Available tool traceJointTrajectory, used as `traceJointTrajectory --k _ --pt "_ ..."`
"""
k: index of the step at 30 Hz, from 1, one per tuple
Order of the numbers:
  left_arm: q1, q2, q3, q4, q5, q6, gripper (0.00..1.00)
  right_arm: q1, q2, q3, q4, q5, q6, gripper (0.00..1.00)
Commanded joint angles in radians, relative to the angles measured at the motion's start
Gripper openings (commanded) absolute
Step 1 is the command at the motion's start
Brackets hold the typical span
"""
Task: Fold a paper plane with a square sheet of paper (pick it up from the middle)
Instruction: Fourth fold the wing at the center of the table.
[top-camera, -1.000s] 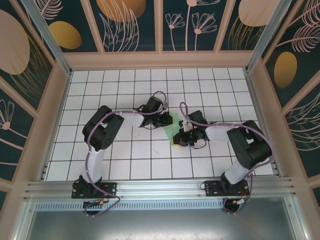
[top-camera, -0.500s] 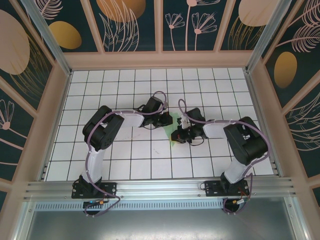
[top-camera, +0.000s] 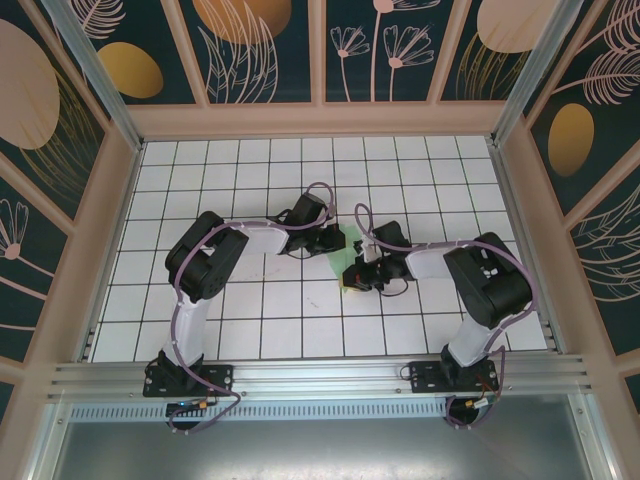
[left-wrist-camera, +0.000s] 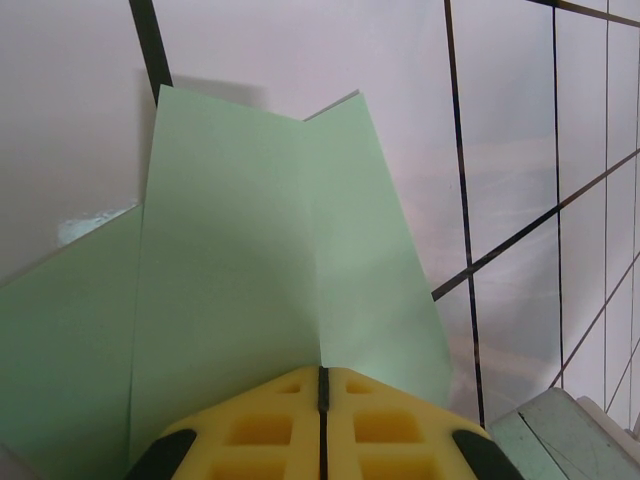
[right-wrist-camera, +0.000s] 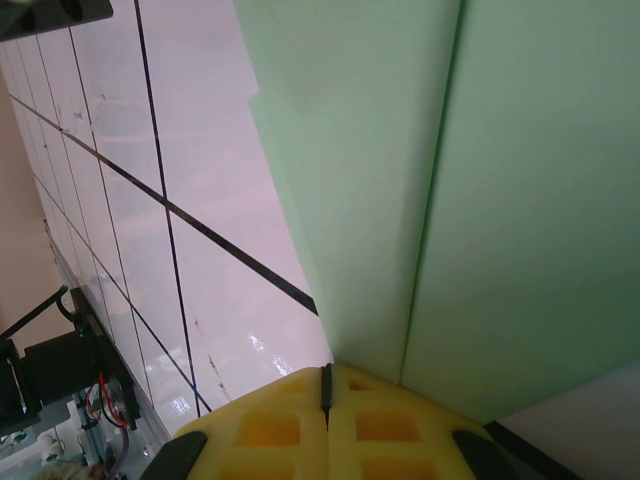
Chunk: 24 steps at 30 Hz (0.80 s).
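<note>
The partly folded square sheet of paper (left-wrist-camera: 240, 260) lies flat on the white gridded bench (top-camera: 250, 310), near its middle, between my two arms. My left tool (left-wrist-camera: 322, 385) has its yellow pads pressed together, and its tip sits right where a crease of the sheet ends. My right tool (right-wrist-camera: 325, 385) is likewise closed tight, its tip at the edge of a long straight fold. I cannot tell whether either tool has a ply caught between its pads. In the overhead view both tools meet over the green paper.
</note>
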Motion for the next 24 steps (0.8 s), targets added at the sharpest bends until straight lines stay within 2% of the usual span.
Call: traceJointTrajectory --k 1,10,13,16,19,24 --pt "0.007 0.053 -0.005 -0.088 -0.108 0.028 0.1 0.03 0.028 -0.08 -0.17 0.031 -0.018 0.0" --pt "0.007 0.048 0.005 -0.095 -0.11 0.031 0.09 0.03 -0.055 -0.113 -0.183 -0.004 -0.022 0.0" --pt "0.008 0.041 -0.001 -0.082 -0.092 0.032 0.09 0.023 -0.129 -0.1 -0.145 0.003 0.011 0.0" --pt "0.007 0.014 -0.013 -0.061 -0.069 0.033 0.1 -0.015 -0.23 -0.06 -0.157 0.084 0.037 0.0" --pt "0.006 -0.031 -0.021 -0.035 -0.046 0.025 0.12 -0.062 -0.286 -0.023 -0.187 0.187 0.035 0.12" --pt "0.006 -0.121 -0.004 -0.026 -0.026 0.025 0.19 -0.117 -0.287 0.0 -0.171 0.295 0.057 0.24"
